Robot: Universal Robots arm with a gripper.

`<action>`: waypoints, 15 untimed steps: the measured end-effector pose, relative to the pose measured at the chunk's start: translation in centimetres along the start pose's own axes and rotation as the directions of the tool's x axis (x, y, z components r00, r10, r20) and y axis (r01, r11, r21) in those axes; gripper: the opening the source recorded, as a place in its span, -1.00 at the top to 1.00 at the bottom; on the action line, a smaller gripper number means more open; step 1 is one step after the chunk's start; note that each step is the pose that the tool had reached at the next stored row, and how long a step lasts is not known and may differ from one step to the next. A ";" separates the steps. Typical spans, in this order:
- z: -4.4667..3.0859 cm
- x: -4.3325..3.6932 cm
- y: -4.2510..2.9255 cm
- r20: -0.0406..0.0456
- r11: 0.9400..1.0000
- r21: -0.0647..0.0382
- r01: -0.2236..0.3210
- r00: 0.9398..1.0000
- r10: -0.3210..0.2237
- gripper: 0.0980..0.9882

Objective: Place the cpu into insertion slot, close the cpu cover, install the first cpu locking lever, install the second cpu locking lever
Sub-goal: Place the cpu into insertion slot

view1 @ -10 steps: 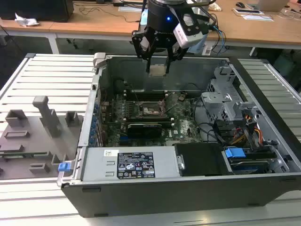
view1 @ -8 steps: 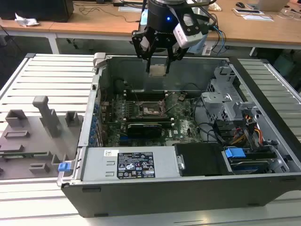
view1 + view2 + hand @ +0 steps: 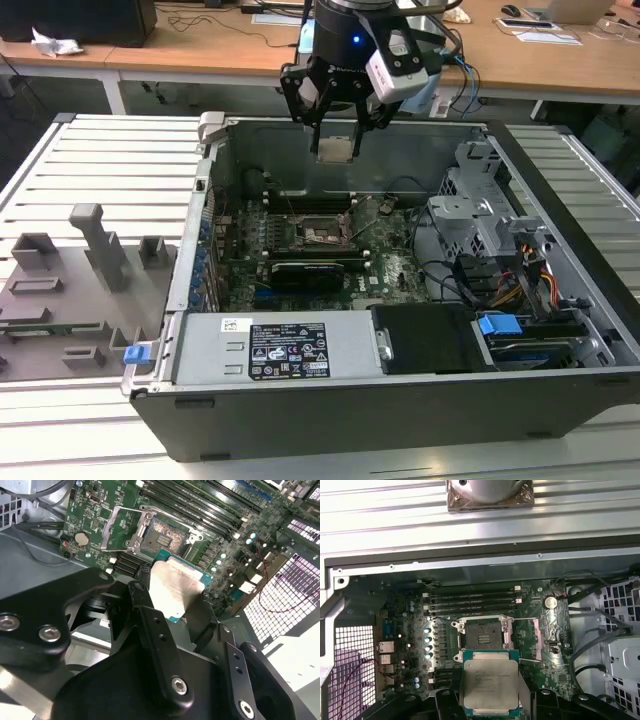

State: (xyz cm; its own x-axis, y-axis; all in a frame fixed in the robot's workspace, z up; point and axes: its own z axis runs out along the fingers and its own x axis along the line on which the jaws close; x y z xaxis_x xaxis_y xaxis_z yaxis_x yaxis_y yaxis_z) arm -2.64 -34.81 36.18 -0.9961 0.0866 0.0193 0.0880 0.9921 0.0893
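Overhead, hand [image 3: 336, 148] gripping cpu [image 3: 490, 685] — above bare socket [image 3: 482, 634], cpu cover [image 3: 131, 544] open

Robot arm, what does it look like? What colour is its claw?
The arm is black with a small blue light. Its gripper has black metal fingers with silver screws. A pale grey box and cables sit beside it.

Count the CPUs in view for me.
1: the cpu, held in the gripper above the motherboard. The socket is empty; parts of the case interior are hidden.
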 end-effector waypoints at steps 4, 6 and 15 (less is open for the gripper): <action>0.00 0.00 0.00 0.002 1.000 -0.001 -0.025 1.000 0.025 0.04; 0.00 0.00 0.00 0.004 0.999 -0.001 -0.042 0.999 0.042 0.04; 0.00 0.00 0.00 0.009 0.995 -0.003 -0.104 0.995 0.104 0.04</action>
State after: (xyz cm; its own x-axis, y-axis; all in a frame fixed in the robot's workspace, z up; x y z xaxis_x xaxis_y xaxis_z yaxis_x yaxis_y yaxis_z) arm -2.64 -34.81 36.18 -0.9816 0.1900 0.0193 0.1909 0.9775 0.0893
